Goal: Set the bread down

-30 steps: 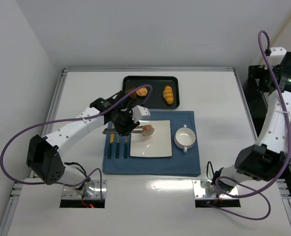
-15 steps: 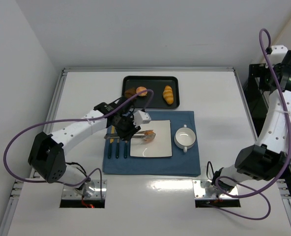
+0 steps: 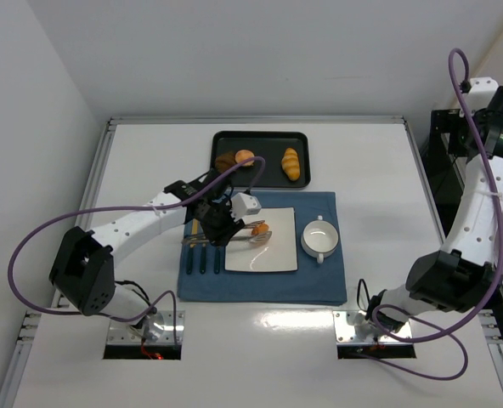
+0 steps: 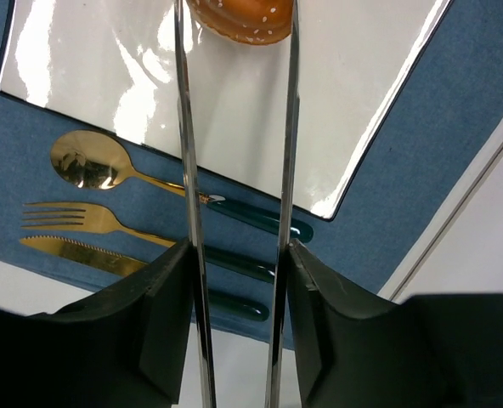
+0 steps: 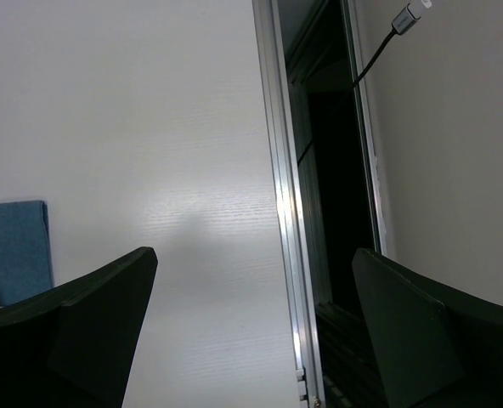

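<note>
The left hand (image 4: 236,255) is pressed in on a pair of metal tongs (image 4: 186,153), whose arms are open on either side of the bread (image 4: 239,19) on the left half of the white plate (image 3: 273,255). The right hand (image 5: 253,255) hangs spread and empty, well off to the plate's right. The glossy, speckled bun looks light and soft but slick, so I judge it best held gently across its widest middle, since thin blades could dent it or let it roll out.
</note>
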You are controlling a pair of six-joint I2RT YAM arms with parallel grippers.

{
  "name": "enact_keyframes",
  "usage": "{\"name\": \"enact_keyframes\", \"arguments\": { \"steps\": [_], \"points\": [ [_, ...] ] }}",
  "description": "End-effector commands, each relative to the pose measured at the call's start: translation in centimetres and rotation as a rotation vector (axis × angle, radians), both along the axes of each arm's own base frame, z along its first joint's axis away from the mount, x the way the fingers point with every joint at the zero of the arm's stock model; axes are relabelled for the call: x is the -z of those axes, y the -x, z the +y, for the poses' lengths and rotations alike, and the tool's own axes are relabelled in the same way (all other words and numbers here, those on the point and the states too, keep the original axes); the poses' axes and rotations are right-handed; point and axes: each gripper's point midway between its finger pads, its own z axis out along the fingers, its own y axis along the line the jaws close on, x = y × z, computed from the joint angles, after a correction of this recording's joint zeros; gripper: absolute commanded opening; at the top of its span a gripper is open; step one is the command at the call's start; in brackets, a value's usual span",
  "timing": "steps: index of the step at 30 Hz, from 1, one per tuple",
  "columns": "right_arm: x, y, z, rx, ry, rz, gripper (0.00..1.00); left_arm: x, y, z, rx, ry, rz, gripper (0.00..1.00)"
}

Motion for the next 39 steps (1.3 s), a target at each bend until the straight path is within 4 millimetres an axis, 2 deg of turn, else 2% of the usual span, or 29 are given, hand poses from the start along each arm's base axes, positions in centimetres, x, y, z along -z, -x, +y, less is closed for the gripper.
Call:
{"name": "enact_keyframes", "arguments": {
  "steps": [1, 9, 15, 23, 35, 39],
  "points": [
    [-2.6, -0.4, 0.2, -0.005, 0.016, -0.072, 1.00, 0.0, 0.0, -0.9, 0.012, 0.026, 0.000, 0.40],
    [-3.1, -0.6, 0.1, -0.005, 0.021, -0.082, 1.00, -0.5, -0.2, -1.1, 0.012, 0.032, -0.007, 0.45],
    [-3.1, -0.8, -0.2, 0.003, 0.026, -0.079, 1.00, 0.1, 0.5, -0.7, 0.015, 0.000, 0.051, 0.48],
    [-2.6, -0.9, -0.2, -0.005, 0.023, -0.062, 1.00, -1.4, 0.2, -0.6, 0.020, 0.007, 0.015, 0.49],
    [-2.4, -1.0, -0.1, -0.013, 0.014, -0.056, 1.00, -1.3, 0.6, -0.4, 0.012, 0.005, 0.024, 0.56],
    [-2.4, -1.0, -0.1, -0.013, 0.014, -0.056, 1.00, -2.0, 0.6, -0.8, 0.020, 0.037, 0.010, 0.56]
  ]
}}
